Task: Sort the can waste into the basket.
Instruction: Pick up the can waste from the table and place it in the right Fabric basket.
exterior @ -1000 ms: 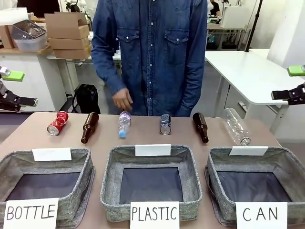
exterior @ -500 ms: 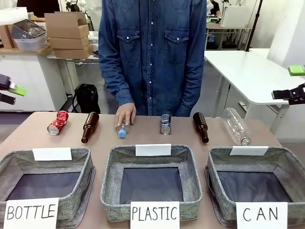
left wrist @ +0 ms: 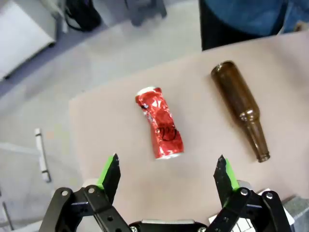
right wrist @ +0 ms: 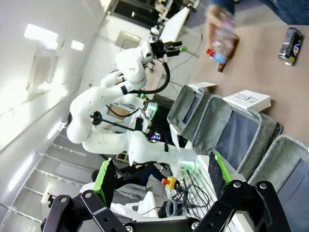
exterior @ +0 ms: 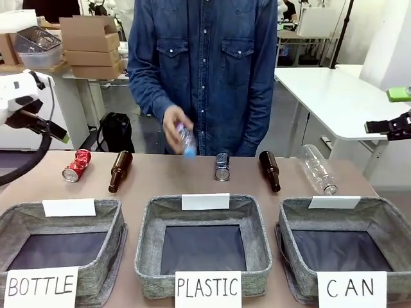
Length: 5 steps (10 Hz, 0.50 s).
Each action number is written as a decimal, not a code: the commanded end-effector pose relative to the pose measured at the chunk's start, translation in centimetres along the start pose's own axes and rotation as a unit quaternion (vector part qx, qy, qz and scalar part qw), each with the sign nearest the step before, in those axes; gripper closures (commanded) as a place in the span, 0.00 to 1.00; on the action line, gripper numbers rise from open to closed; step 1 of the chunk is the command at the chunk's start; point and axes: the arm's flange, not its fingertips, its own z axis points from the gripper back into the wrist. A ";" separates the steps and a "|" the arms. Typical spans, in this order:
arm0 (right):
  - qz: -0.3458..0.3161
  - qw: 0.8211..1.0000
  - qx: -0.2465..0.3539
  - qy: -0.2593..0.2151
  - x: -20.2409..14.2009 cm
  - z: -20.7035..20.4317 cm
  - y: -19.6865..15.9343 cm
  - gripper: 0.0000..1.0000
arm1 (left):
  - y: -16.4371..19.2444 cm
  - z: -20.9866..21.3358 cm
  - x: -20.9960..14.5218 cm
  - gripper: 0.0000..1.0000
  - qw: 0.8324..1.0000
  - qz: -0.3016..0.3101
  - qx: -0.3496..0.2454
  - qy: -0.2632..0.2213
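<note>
Evidently the first pick was in hand: the left gripper (left wrist: 167,165) was moving, wide open and empty, high above the table toward the crushed red can (left wrist: 161,126) at the table's (exterior: 192,186) far left. It would next need to drop, close across the can and carry it to the CAN basket (exterior: 385,221) at the near right. The right gripper (right wrist: 161,166) hung open and empty off right; I counted two cans, the dark can (exterior: 223,167) at far middle, two brown bottles (exterior: 119,170), two clear bottles (exterior: 318,170), one of them in the person's hand (exterior: 173,131), and three baskets.

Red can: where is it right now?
Front view: the red can lies on its side at the left end of the table, just left of a brown bottle. In the left wrist view it lies centred ahead of the open left gripper.
</note>
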 end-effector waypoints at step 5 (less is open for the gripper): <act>0.015 1.000 0.009 -0.006 0.4 -0.1 0.1 0.00 | 1.4 -0.9 0.9 0.00 0.999 0.025 -0.029 0.030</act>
